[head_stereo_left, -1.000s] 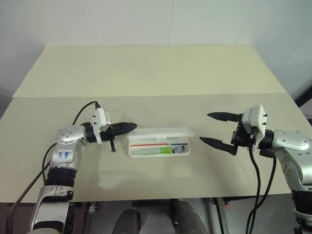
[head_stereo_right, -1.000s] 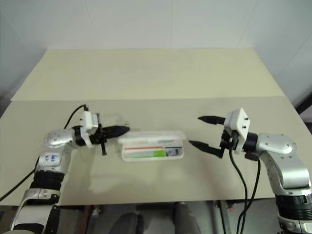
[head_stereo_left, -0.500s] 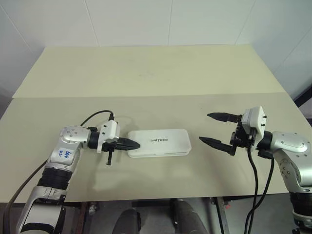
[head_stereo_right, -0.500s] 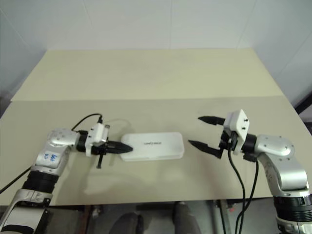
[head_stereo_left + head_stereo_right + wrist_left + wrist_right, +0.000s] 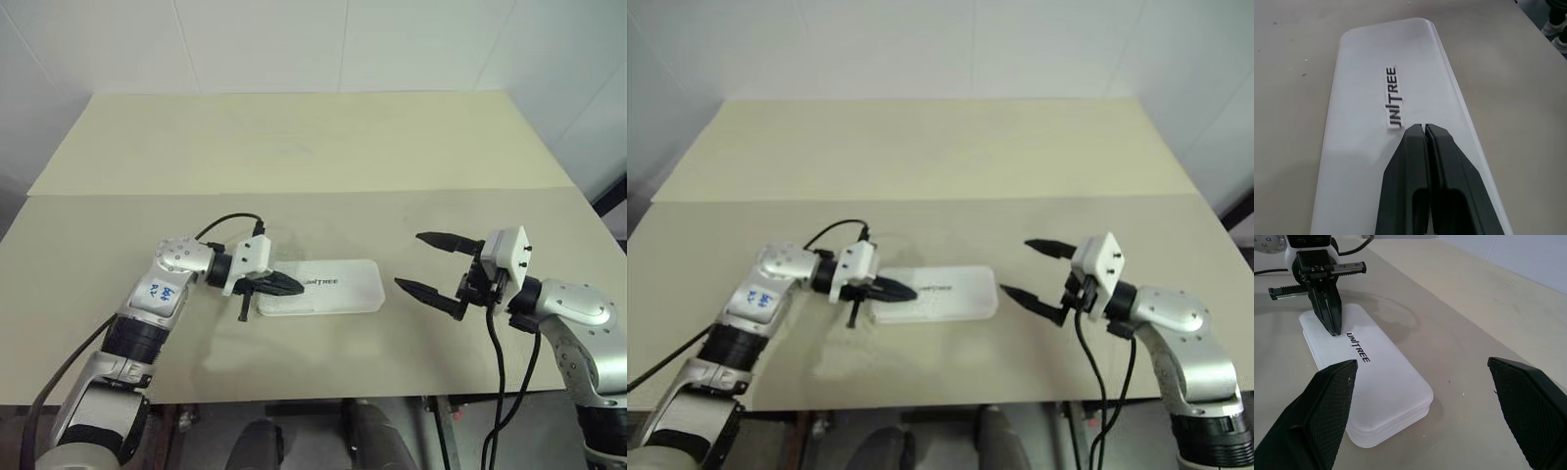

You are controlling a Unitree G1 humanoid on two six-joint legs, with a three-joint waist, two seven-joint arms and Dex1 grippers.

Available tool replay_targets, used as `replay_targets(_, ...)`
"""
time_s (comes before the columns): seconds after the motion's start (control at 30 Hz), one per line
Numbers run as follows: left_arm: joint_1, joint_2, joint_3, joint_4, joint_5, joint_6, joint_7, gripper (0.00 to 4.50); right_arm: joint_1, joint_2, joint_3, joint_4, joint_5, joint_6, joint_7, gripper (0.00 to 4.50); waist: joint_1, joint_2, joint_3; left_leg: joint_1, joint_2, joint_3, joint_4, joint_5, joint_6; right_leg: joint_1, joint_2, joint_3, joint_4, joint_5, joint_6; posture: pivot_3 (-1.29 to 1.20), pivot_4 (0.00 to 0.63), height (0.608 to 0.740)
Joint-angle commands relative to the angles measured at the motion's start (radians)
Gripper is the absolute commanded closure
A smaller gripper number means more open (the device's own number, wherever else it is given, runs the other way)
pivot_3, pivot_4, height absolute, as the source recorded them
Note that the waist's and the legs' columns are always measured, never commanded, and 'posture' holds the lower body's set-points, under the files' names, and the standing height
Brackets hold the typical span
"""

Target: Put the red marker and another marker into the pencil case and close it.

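Note:
The white pencil case [image 5: 338,287] lies shut in the middle of the table, its lid printed "UNITREE" facing up. My left gripper [image 5: 297,287] is shut, and its tips rest on the lid at the case's left end, just beside the print [image 5: 1393,100]. To the right of the case my right gripper [image 5: 409,260] stands open, a short gap away and holding nothing. The red marker and the other marker are hidden.
The beige table [image 5: 294,147] stretches far behind the case, with a seam [image 5: 392,190] running across it. A white wall stands beyond the far edge. A black cable [image 5: 227,221] loops over my left wrist.
The case stood open with its contents showing; its lid has come down and is shut. My left gripper moved right, from beside the case onto the lid. The right gripper moved slightly nearer the case.

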Motion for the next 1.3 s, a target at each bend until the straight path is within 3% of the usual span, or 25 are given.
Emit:
replay_targets(0.03,-0.016,-0.005,-0.026,0.021,0.020,-0.008,-0.015,4.48,0.016,0.010,-0.025,-0.062,0.009,-0.014,-0.032,0.00,0.000,0.000,0.000,0.000,0.000,0.000,0.000,0.000,0.000,0.000,0.001,0.000,0.000,0.000,0.000,0.00,0.150,0.740)
replay_targets(0.43,0.020,-0.016,-0.039,0.003,0.014,0.017,-0.008,4.48,0.019,0.005,-0.026,-0.083,0.018,-0.006,-0.062,0.00,0.002,0.000,0.000,0.001,0.000,0.000,0.000,0.000,0.000,0.000,0.001,0.001,0.001,0.000,0.000,0.00,0.150,0.740)
replay_targets(0.5,0.027,-0.032,-0.002,-0.016,-0.030,0.059,0.016,4.48,0.013,0.006,-0.017,-0.079,0.018,-0.005,-0.059,0.00,0.002,0.000,0.000,0.001,0.000,0.000,0.000,0.000,0.000,0.001,0.001,0.001,0.000,0.000,0.000,0.00,0.150,0.740)
replay_targets(0.63,0.063,-0.070,0.191,-0.103,-0.254,0.123,0.045,4.48,-0.011,0.006,0.006,-0.051,0.019,-0.005,-0.034,0.00,-0.001,-0.001,0.000,0.001,0.001,0.000,0.000,0.000,0.000,0.001,0.001,0.001,0.001,0.000,0.000,0.00,0.150,0.740)
replay_targets(0.9,0.153,0.022,0.322,-0.236,-0.342,0.292,0.142,4.48,-0.047,-0.011,0.021,0.004,0.031,0.009,0.037,0.00,0.000,-0.001,0.000,0.002,0.001,-0.001,0.000,0.000,0.000,0.001,0.000,0.001,0.001,0.000,-0.001,0.00,0.150,0.740)
replay_targets(1.17,0.169,0.037,0.337,-0.260,-0.355,0.309,0.156,4.48,-0.058,-0.010,0.019,0.020,0.027,0.008,0.053,0.00,0.002,-0.001,0.000,0.001,0.001,-0.001,0.000,0.000,0.000,0.001,0.000,0.000,0.000,0.000,0.000,0.00,0.150,0.740)
replay_targets(1.3,0.363,0.096,0.474,-0.392,-0.385,0.311,0.205,3.54,-0.160,-0.018,-0.024,0.156,0.004,-0.063,0.061,0.00,-0.024,-0.002,0.000,0.003,0.002,-0.001,-0.002,-0.001,0.000,0.000,-0.001,0.003,0.004,0.000,-0.001,0.00,0.150,0.740)
